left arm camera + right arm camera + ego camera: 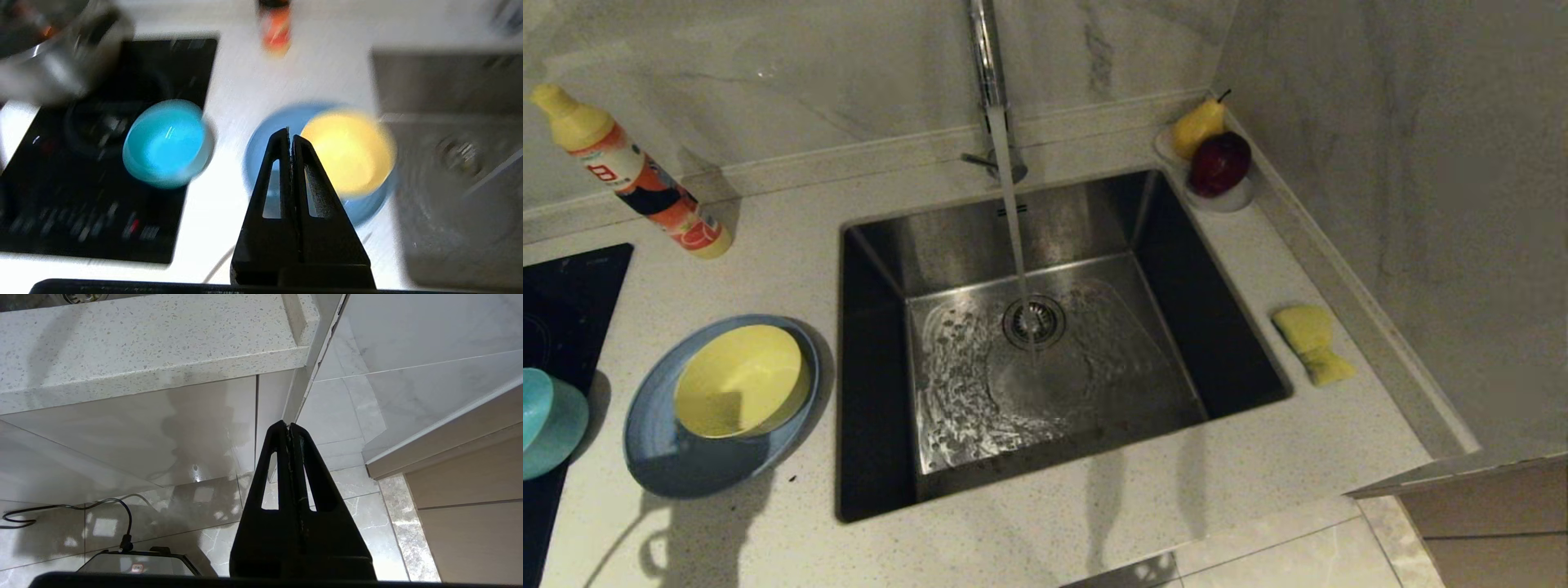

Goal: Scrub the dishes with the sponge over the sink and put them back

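Observation:
A pale-yellow bowl (740,380) sits in the slate-blue plate (678,457) on the counter left of the steel sink (1045,343). A teal bowl (547,420) stands at the far left, partly on the black hob. The yellow sponge (1312,343) lies on the counter right of the sink. Water runs from the tap (990,73) onto the drain. My left gripper (290,134) is shut and empty, held above the counter with the plate (265,134), yellow bowl (349,151) and teal bowl (165,143) below it. My right gripper (288,426) is shut and empty, parked low before the cabinet front.
A dish-soap bottle (637,175) stands upright near the back wall at the left. A white dish with a pear (1197,126) and a dark red apple (1219,163) sits in the back right corner. A black hob (564,310) and a steel pot (53,61) lie left.

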